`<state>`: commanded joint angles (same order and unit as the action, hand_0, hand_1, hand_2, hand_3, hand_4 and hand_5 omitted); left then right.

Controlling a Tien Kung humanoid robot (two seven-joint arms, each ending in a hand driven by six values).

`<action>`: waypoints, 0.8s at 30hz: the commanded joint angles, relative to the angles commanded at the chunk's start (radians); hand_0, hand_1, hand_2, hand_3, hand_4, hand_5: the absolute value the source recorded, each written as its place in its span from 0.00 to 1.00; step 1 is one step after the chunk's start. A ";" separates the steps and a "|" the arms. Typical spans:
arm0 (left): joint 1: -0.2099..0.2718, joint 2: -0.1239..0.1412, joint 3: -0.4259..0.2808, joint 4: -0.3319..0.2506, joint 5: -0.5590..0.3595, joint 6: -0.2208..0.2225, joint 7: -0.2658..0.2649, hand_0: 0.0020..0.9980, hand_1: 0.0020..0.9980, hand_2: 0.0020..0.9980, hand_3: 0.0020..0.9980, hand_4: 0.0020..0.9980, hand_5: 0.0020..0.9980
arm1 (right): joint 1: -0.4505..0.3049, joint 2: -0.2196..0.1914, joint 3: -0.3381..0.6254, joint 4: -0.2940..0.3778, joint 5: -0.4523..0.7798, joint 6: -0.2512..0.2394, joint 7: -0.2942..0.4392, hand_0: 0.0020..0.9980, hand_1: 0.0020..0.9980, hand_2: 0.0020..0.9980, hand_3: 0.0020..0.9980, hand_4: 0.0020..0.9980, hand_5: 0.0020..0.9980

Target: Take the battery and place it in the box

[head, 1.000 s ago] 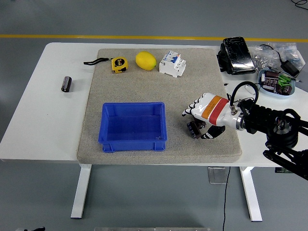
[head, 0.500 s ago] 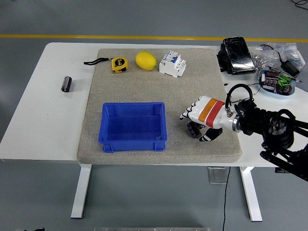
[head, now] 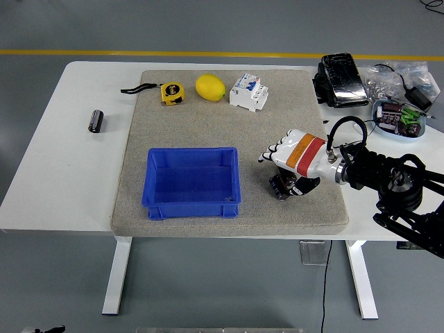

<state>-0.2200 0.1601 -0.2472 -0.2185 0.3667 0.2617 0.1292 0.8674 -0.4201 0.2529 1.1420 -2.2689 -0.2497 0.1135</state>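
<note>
Shifted slightly since before, white right hand (head: 297, 156) with fingers (head: 295, 189) curled around small dark cylindrical battery (head: 279, 186).

Box (head: 192, 182) at mat (head: 291, 125) centre-front. At box's 11 o'clock, tape measure (head: 171, 92); at 12, lemon (head: 210, 87); at 1, breaker (head: 248, 91). At 3, right hand (head: 295, 163) over battery (head: 279, 186). Second battery (head: 96, 120) off mat on table (head: 62, 166), at 10.

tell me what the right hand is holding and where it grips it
The right hand is curled over a dark battery on the mat; whether it actually grips it, and where, cannot be told.
</note>
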 joint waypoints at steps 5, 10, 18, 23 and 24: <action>-0.002 0.001 0.000 0.000 0.001 0.000 0.000 0.72 0.68 0.74 0.60 0.62 0.48 | 0.001 -0.003 0.003 0.001 0.000 -0.008 0.006 0.14 0.27 0.72 0.66 0.96 0.26; -0.002 0.001 -0.001 0.000 0.003 -0.001 0.001 0.72 0.68 0.74 0.60 0.62 0.48 | 0.001 -0.008 0.006 0.004 0.000 -0.004 0.003 0.14 0.27 0.72 0.66 0.96 0.26; -0.003 0.001 -0.002 0.000 0.005 -0.001 0.001 0.72 0.68 0.74 0.60 0.62 0.48 | 0.002 -0.008 0.004 0.003 0.000 0.007 0.000 0.11 0.25 0.73 0.69 0.95 0.27; -0.004 0.001 -0.003 0.000 0.006 -0.001 0.002 0.72 0.68 0.74 0.60 0.62 0.48 | -0.001 -0.005 -0.005 -0.001 0.000 -0.001 0.001 0.12 0.25 0.73 0.69 0.94 0.27; -0.005 0.001 -0.003 0.000 0.006 -0.001 0.002 0.72 0.68 0.74 0.60 0.62 0.48 | -0.003 -0.003 -0.008 -0.004 0.000 -0.003 0.000 0.12 0.25 0.73 0.69 0.94 0.27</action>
<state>-0.2247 0.1616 -0.2498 -0.2186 0.3726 0.2610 0.1307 0.8648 -0.4235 0.2453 1.1385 -2.2689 -0.2524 0.1133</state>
